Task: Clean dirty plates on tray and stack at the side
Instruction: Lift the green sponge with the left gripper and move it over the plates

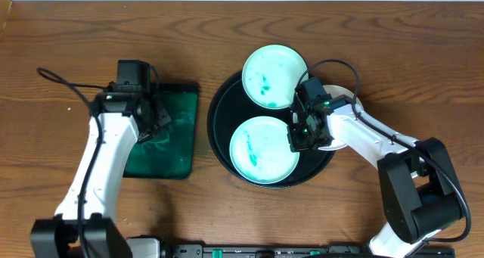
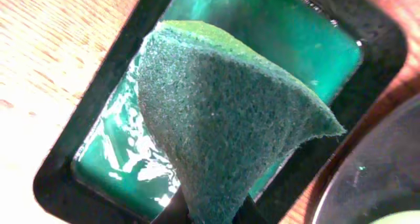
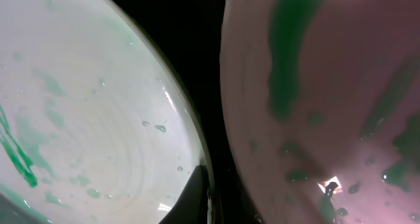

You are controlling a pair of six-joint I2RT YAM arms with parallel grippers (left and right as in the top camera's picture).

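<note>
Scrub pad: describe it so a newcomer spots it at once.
Left of the large round tray sits a smaller rectangular tray with a wet green inside. Above it the left pincer grips the scrub pad: the only dark green, fuzzy, folded thing, unlike the smooth white plates.

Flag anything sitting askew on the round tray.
The upper plate juts past the tray's far rim rather than lying inside it; the lower plate sits fully within.

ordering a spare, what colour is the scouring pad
The scouring pad is dark green; left wrist view.
</note>
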